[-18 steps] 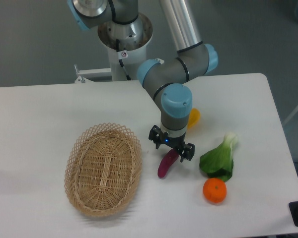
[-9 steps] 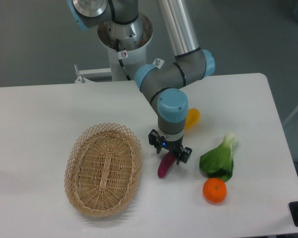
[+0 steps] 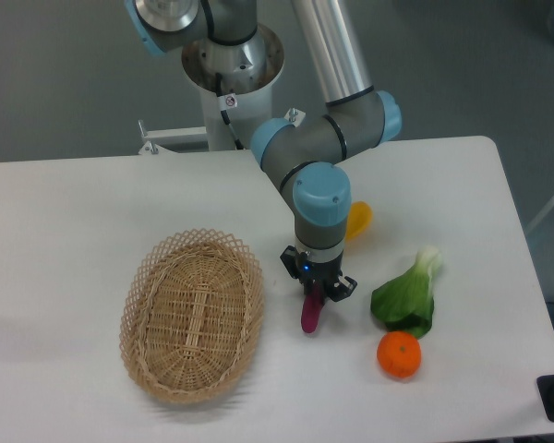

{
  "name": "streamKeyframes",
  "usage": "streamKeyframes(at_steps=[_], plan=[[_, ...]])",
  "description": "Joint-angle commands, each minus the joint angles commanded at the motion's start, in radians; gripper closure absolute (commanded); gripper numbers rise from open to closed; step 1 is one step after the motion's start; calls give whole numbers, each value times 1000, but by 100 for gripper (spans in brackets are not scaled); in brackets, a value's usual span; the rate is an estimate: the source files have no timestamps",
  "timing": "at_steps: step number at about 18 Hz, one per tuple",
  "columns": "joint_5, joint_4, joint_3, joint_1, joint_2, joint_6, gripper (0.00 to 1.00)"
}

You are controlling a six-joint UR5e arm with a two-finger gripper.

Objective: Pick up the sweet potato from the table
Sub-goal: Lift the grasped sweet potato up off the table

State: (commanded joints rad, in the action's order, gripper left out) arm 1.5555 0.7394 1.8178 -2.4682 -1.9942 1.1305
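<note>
1. The claw (image 3: 317, 293) points straight down over the tabletop (image 3: 74, 203), just right of the wicker basket (image 3: 192, 315). Its jaws stand narrow, closed on the upper end of the sweet potato (image 3: 309, 314).
2. The sweet potato is a slim magenta tuber. Its top end sits between the jaws; its lower end hangs toward the tabletop, slightly tilted. I cannot tell whether the tip touches the surface or has just cleared it.
3. Handling judgement: small and light, well within the claw's strength. Stiff body, so it should not bend or crush under a firm squeeze. The skin looks smooth and the ends taper, which invites slipping.
4. Grip location: the hold is near one end, not mid-body. A tapered end can squirt out of flat jaws, and the free length may swing like a pendulum. A mid-length grasp across the thickest part would sit more securely.
5. Neighbours: a bok choy (image 3: 406, 297) lies to the right, well apart from the claw. A mandarin (image 3: 399, 354) sits just below the greens. A yellow vegetable (image 3: 358, 219) is partly hidden behind the wrist.
6. Stage judgement: grasp made, lift not yet confirmed. A slow vertical rise seems prudent.
</note>
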Motion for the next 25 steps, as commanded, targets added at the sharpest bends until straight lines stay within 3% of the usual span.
streamKeyframes(at_steps=[16,20,25], plan=[[-26,24,-27,-9,55,5,89],[-38,112,-104,-11,86,5,89],[-57,297,-231,-22,127,3,89]])
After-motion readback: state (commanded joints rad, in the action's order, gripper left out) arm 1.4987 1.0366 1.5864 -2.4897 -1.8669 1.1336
